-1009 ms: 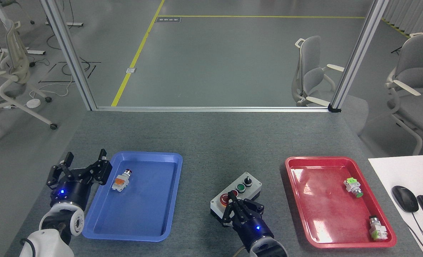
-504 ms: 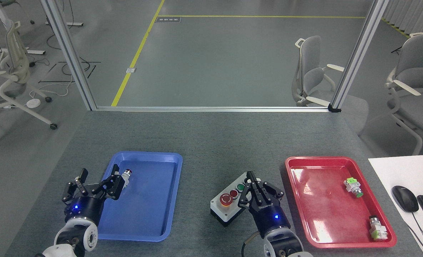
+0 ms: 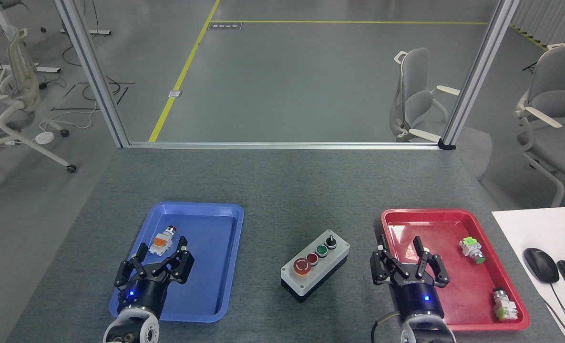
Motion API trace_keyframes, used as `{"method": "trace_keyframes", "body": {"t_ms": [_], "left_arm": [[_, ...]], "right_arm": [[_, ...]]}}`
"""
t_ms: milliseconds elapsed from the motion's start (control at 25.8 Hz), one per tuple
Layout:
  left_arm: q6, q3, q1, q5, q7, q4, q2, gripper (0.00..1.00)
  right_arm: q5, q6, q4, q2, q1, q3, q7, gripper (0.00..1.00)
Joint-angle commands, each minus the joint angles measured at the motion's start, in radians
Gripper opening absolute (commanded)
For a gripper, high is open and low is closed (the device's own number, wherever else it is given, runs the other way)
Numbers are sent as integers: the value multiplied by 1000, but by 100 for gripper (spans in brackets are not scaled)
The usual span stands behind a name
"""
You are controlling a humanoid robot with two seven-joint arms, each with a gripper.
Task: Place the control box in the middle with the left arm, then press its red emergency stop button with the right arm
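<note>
A single view is supplied, taken from the robot's head and directed forward and steeply downward. The grey speckled desk [image 3: 282, 181] is seen from above at close range, its near part filling the lower half of the frame. The two arms are admitted at the bottom edge, one at the left and one at the right. Beyond the desk's far edge, an aluminium frame [image 3: 282, 144] is looked through onto a grey floor [image 3: 311, 71], with office chairs caught at both sides.
</note>
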Motion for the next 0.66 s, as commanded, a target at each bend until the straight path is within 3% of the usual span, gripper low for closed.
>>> {"method": "trace_keyframes", "body": {"t_ms": [0, 621], "left_arm": [[0, -2, 2, 3, 0, 1, -5, 99], [0, -2, 2, 3, 0, 4, -6, 99]], "right_arm": [[2, 20, -1, -16, 21, -23, -6, 98], [7, 27, -15, -8, 24, -20, -11, 99]]}}
